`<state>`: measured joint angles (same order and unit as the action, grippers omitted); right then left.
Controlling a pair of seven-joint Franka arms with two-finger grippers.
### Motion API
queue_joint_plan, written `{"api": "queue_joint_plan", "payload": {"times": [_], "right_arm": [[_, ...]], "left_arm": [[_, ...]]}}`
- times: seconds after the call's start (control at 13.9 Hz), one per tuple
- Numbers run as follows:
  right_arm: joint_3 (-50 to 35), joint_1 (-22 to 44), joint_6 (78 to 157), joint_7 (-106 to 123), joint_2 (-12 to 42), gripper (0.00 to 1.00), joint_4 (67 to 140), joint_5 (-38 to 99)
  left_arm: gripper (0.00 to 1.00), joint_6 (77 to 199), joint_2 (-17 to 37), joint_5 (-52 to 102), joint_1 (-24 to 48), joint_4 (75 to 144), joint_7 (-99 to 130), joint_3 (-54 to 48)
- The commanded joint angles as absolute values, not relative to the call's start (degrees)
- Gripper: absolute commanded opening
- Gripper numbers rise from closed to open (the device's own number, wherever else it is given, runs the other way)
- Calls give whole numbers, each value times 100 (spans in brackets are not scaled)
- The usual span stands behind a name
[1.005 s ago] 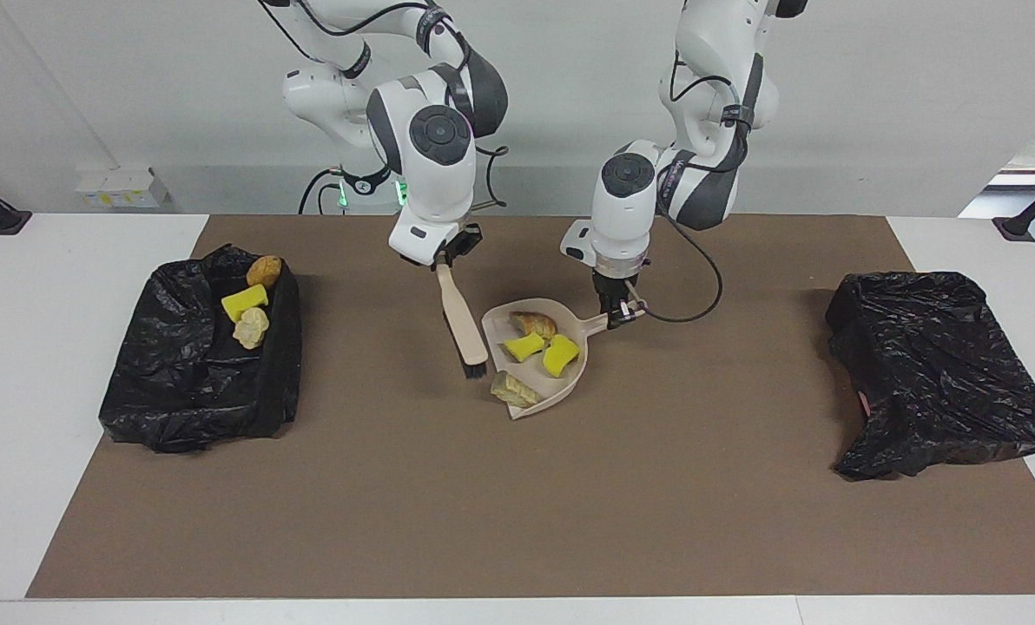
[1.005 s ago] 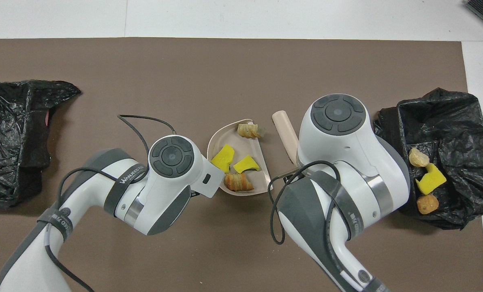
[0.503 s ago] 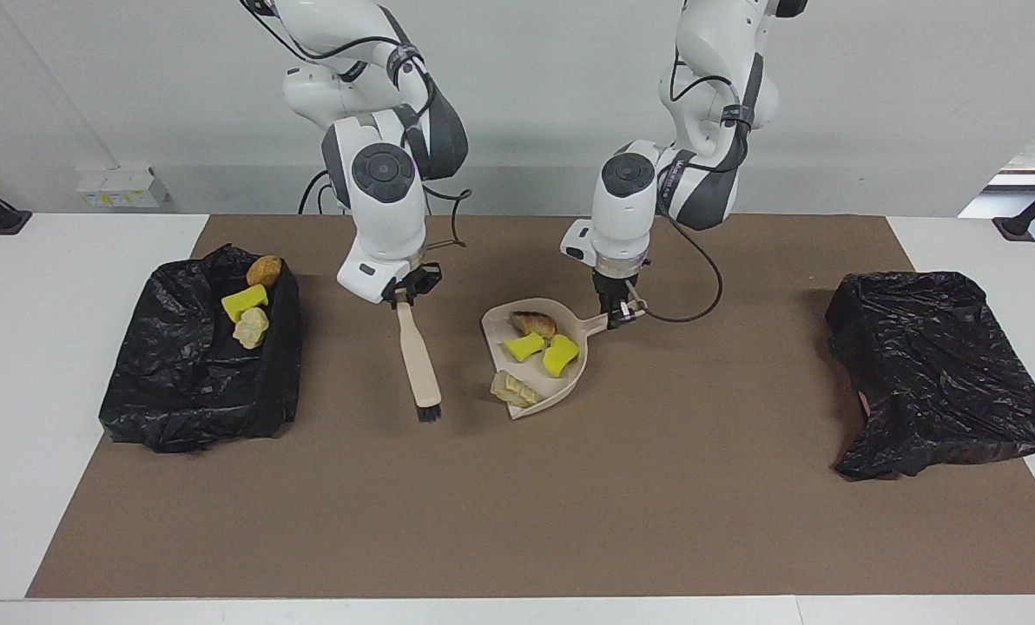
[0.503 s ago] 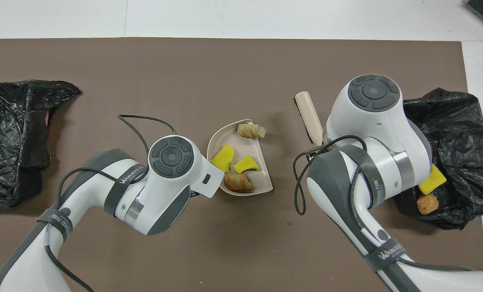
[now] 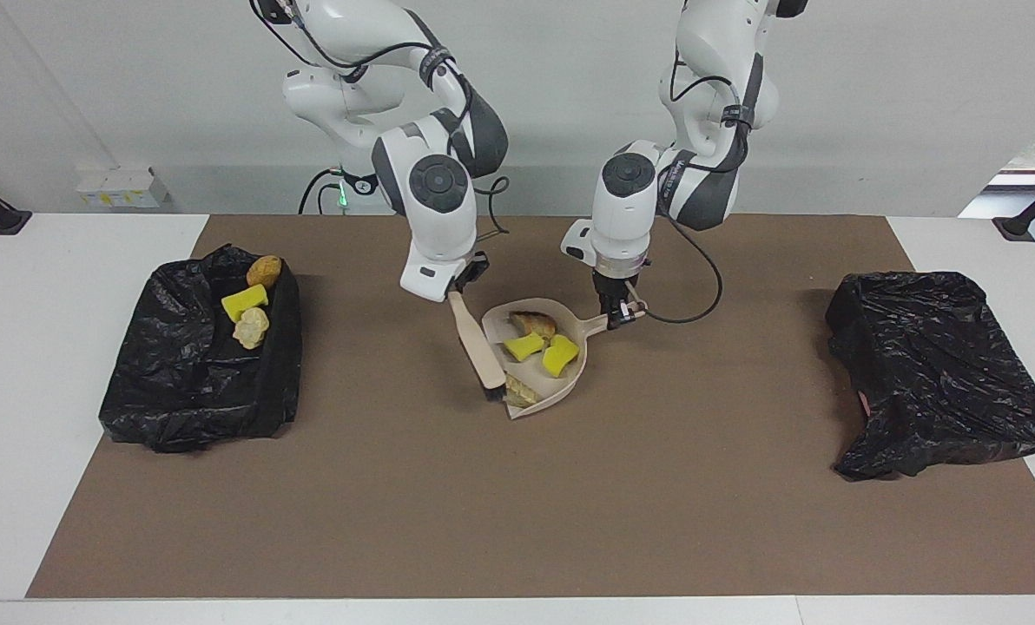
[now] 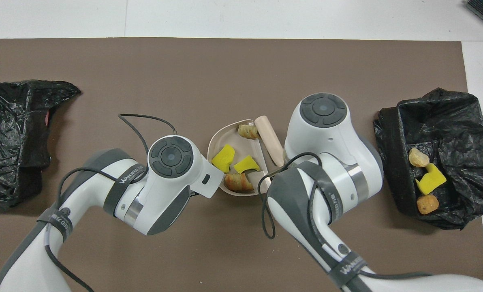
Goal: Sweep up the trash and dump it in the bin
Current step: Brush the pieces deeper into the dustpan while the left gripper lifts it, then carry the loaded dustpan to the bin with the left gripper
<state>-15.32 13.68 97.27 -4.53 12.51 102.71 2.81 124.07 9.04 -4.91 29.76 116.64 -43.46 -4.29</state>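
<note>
Right claw (image 5: 458, 279) gripping brush (image 5: 477, 345), bristles at dustpan (image 5: 570, 375) mouth, left claw (image 5: 615, 308) gripping its handle, 4 trash pieces (image 5: 542, 349) inside

A white table (image 5: 49, 347) carries a brown mat (image 5: 517, 503) covering most of its top. On the mat, a black bin bag (image 5: 196, 373) sits near one short edge, another bag (image 5: 934, 373) near the other, a dustpan (image 5: 570, 378) mid-table.

wall (image 5: 873, 104): plain grey-white | table (image 5: 49, 286): white | mat (image 5: 517, 503): brown, covers most of table
</note>
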Motion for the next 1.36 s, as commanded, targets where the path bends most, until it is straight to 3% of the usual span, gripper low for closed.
{"api": "queue_joint_plan", "payload": {"times": [0.0, 0.57, 0.79, 1.01, 1.29], "right_arm": [[-1547, 1555, 9248, -807, 1064, 0, 10187, 536], [-1520, 1573, 8341, -2053, 475, 0, 10309, 554], [-1547, 1783, 8848, -2495, 116, 0, 10896, 589], [-1547, 1872, 9868, -2725, -499, 0, 12099, 1273], [-1547, 2608, 10457, -3444, -694, 0, 12769, 1538]], "left_arm": [[0, 12604, 809, -571, 2997, 11892, -4693, -396], [0, 12674, 1001, -396, 2567, 11620, -5352, -404], [0, 12438, 1037, 174, 2093, 11339, -6289, -396], [0, 12199, 1055, 211, 1514, 11118, -7038, -404], [0, 11717, 1177, 246, 723, 10618, -7952, -413]]}}
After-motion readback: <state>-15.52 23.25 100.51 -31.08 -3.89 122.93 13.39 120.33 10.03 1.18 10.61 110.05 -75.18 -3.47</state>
